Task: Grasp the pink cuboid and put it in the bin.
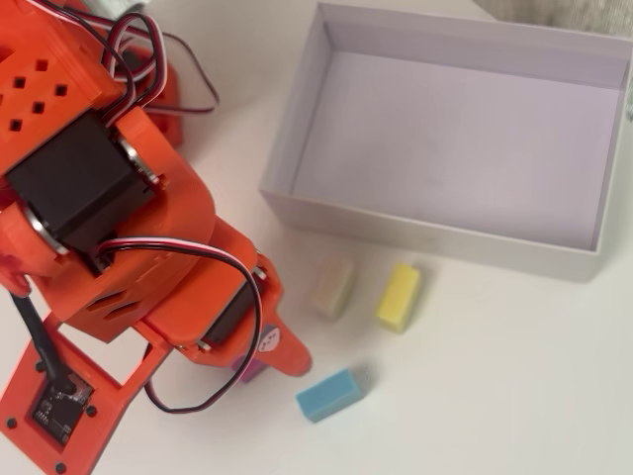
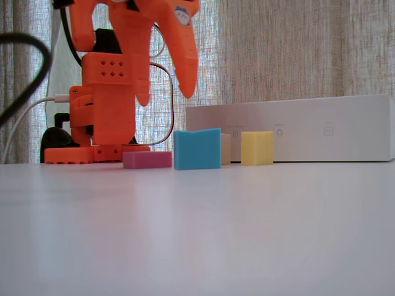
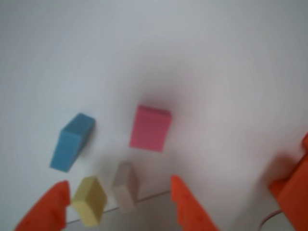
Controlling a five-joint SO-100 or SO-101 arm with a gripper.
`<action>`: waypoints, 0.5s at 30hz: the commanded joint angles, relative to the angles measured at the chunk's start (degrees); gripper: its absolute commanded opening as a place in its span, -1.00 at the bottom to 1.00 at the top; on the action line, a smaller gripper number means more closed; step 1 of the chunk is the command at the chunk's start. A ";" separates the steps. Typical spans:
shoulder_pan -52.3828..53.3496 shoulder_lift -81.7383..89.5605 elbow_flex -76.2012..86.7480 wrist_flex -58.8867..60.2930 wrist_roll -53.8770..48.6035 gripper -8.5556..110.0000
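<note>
The pink cuboid point(image 3: 150, 128) lies flat on the white table, centred in the wrist view beyond the fingertips. From overhead only a sliver of the pink cuboid point(image 1: 251, 372) shows under the orange arm. In the fixed view the pink cuboid point(image 2: 147, 160) rests on the table with my gripper point(image 2: 165, 98) hanging open well above it, holding nothing. The open gripper point(image 3: 119, 183) shows two orange fingertips point(image 3: 185, 202) at the bottom edge of the wrist view. The bin point(image 1: 425, 236), a large white box, sits at the upper right overhead and is empty; its long wall point(image 2: 296, 129) stands behind the blocks.
A blue block point(image 1: 331, 394) lies just right of the gripper point(image 1: 275, 358). A yellow block point(image 1: 399, 295) and a beige block point(image 1: 334, 288) stand close to the bin's near wall. The arm's base point(image 2: 95, 148) is behind the pink cuboid in the fixed view.
</note>
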 commanded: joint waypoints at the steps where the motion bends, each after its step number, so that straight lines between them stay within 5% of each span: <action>1: 2.90 4.04 -1.05 1.67 -7.21 -0.41; 15: 7.65 6.42 7.21 -3.69 -15.12 -0.44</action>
